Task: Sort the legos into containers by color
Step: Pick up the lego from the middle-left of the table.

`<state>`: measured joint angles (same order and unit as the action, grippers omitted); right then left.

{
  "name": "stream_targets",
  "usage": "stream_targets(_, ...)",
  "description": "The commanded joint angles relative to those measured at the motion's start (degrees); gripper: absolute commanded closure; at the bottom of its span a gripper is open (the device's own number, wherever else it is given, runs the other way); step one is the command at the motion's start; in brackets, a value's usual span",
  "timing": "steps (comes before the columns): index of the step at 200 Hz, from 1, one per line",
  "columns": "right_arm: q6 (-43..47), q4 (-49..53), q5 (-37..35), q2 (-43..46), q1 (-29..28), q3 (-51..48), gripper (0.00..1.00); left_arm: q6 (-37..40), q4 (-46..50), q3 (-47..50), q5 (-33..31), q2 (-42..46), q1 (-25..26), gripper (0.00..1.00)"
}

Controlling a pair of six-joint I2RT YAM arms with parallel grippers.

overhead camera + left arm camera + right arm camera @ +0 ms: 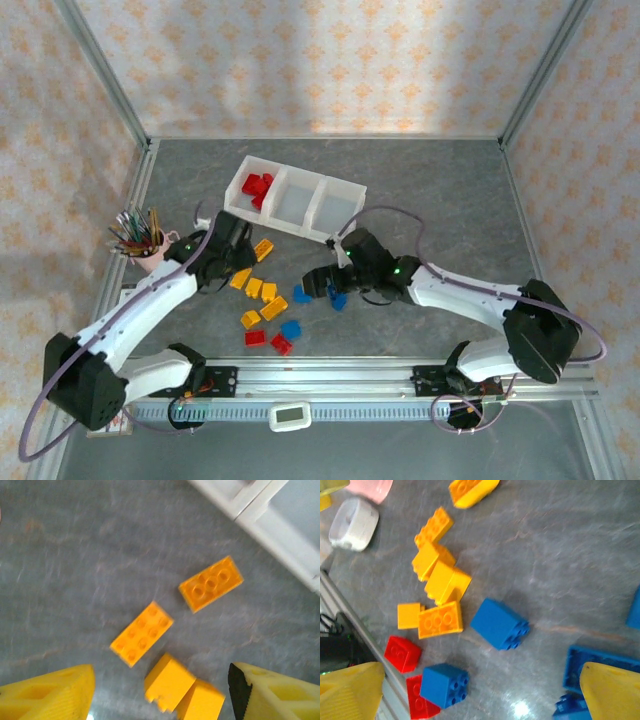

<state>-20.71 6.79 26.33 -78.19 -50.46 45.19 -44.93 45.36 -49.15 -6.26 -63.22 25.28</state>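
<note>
When reading from the near rail outward, find loose red bricks [255, 338] and a blue brick [291, 329] first, then a scatter of yellow bricks [268, 305] on the grey table [75, 555]. Just past those, see the left gripper [160, 692] spread open and empty, well above a touching pair of yellow bricks [172, 682], with two studded yellow bricks [141, 633] lying flat beyond. Across from it, see the right gripper [480, 695] open wide too, holding nothing, above blue bricks [499, 624]. Judged step: taking one yellow brick with the left. Centre on a single brick of the pair, square the fingers [50, 697] to its flat sides, descend far enough to bracket it, then close firmly; otherwise likely to skate away or drag its neighbour. Farthest back, aim for the white three-compartment tray [310, 175]: binned red bricks [260, 187] in its left-hand end, so drop yellow into another compartment
</note>
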Motion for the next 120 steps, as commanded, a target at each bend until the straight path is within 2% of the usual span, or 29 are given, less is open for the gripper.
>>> stream_targets(1, 0.13, -3.46, -1.41, -1.35, -2.49, -0.84, 0.0, -8.51, 7.99, 4.07, -0.59, 3.82, 3.03, 0.27)
stream_targets(62, -2.58, -5.47, -1.26, -2.63, -3.38, -3.41, 0.0, -22.52, 10.13, 14.33, 6.38, 10.47, 16.07, 0.24)
stream_targets(84, -2.6, -5.21, -1.55, -2.58, -3.42, -3.69, 0.0, -24.96, 9.92, 15.72, 7.42, 10.36, 20.58, 0.2)
stream_targets(120, -2.84, -5.29, -1.54, -3.32, -3.4, -3.28, 0.01, -25.2, 4.01, 16.21, 10.16, 6.46, 25.52, 0.16)
